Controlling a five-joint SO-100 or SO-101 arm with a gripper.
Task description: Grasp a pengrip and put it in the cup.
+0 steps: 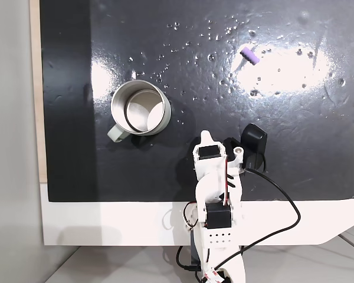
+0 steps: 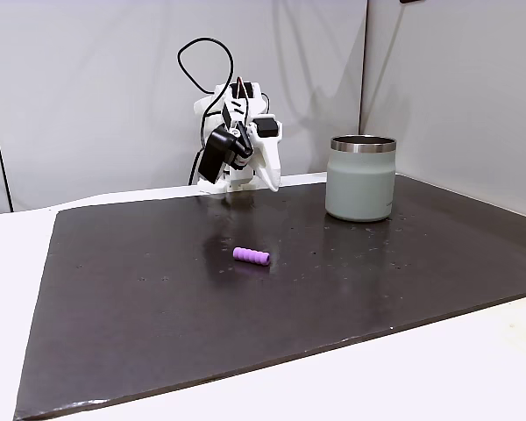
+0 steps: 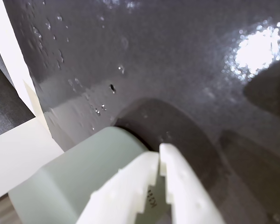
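Up close, in the wrist view, white gripper [image 3: 159, 156] with fingertips pressed together, nothing between them, pale side of the cup [image 3: 79, 172] just behind. Seen from a fixed view, gripper [image 2: 245, 180] folded back near the arm's base at the far edge of the mat, well apart from the work.

Further out, the pengrip [image 2: 252, 256] lying on its side on the open mat, well apart from both gripper and cup; from above, pengrip [image 1: 249, 56] up toward the far right, cup [image 1: 140, 108] to the left of the arm, upright, mouth open, handle toward the lower left.

Probably very light and soft, ribbed, so likely to give under the fingers and not slip much; round, so apt to roll if nudged along the mat. Best taken across the short middle, fingers straddling the cylinder from above, closing gently.

Underneath, a dark glossy mat [image 1: 283, 159] with strong glare patches and scattered shiny specks, laid on a white table [image 1: 106, 224]. Behind, plain pale grey walls [image 2: 88, 88].
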